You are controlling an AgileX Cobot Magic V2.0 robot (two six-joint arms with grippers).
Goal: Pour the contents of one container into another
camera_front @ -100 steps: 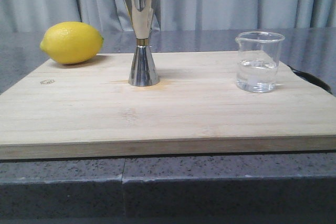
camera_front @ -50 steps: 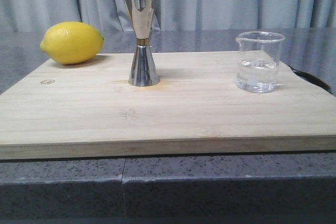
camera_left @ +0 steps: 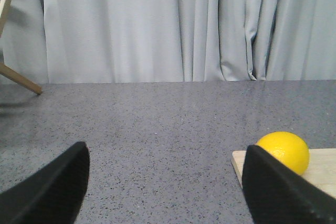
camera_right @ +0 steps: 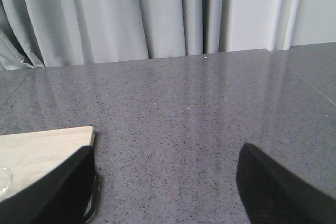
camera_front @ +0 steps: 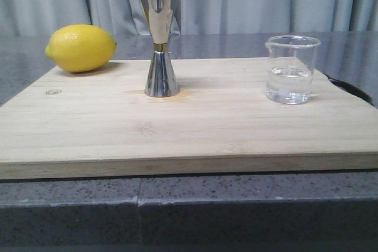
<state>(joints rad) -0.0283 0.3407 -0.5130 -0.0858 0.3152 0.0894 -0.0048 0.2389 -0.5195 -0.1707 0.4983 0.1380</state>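
Left gripper (camera_left: 165, 182): only two fingers showed, nothing of the wrist or arm behind them.
Left fingers (camera_left: 52, 190): matte black, broad and blunt, with rounded upper edges and a fine pebbled grain like moulded rubber or plastic.
Right gripper (camera_right: 165, 184): again only two fingers showed.
Right fingers (camera_right: 278, 187): the same matte black and rounded, wedge-like outline, darker and in shadow, so the surface grain was hard to make out.
Markings, screws, cables: none could be made out on any finger.
Front view: showed no part of the robot.
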